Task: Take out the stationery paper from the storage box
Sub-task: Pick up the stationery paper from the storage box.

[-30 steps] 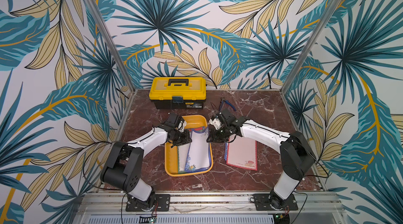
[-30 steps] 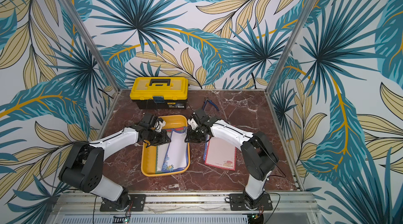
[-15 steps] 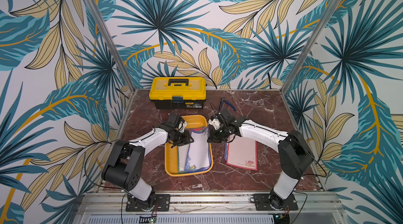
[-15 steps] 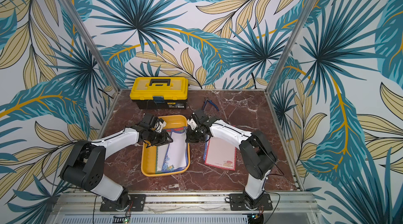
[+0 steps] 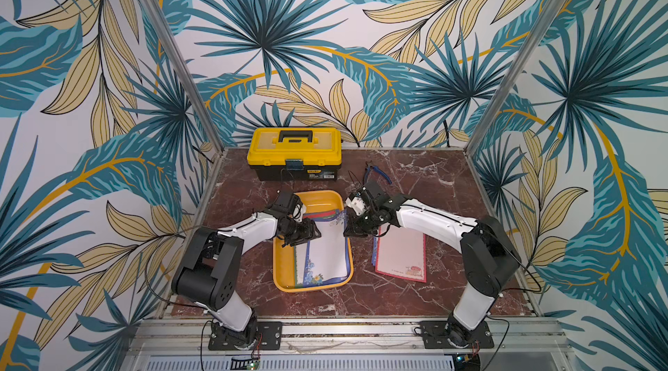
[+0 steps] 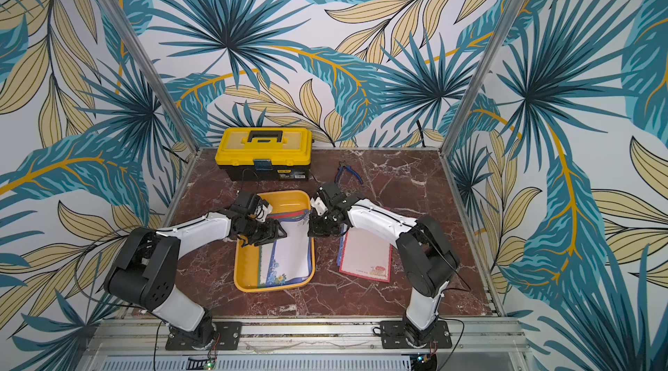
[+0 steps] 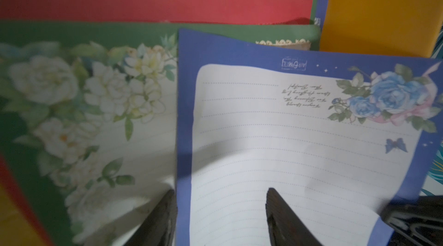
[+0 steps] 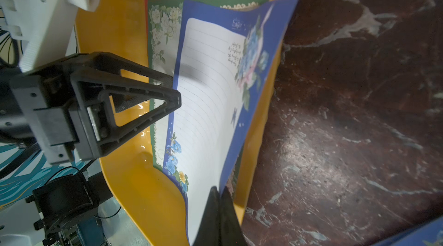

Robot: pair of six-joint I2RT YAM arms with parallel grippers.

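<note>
Right gripper (image 8: 219, 190) pinched tight on one long edge of the blue-bordered sheet (image 8: 211, 93), topmost of the stationery paper (image 7: 119, 7); that edge raised above the storage box (image 8: 134, 184) rim, opposite edge down inside. Left gripper (image 7: 220, 192) spread apart, astride that lower edge. Red-bordered sheet (image 5: 399, 253) flat on the table (image 5: 433, 177), just beside the box.

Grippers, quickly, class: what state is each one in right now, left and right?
Left gripper: open, holding nothing.
Right gripper: shut on an edge of the blue-bordered sheet.
</note>
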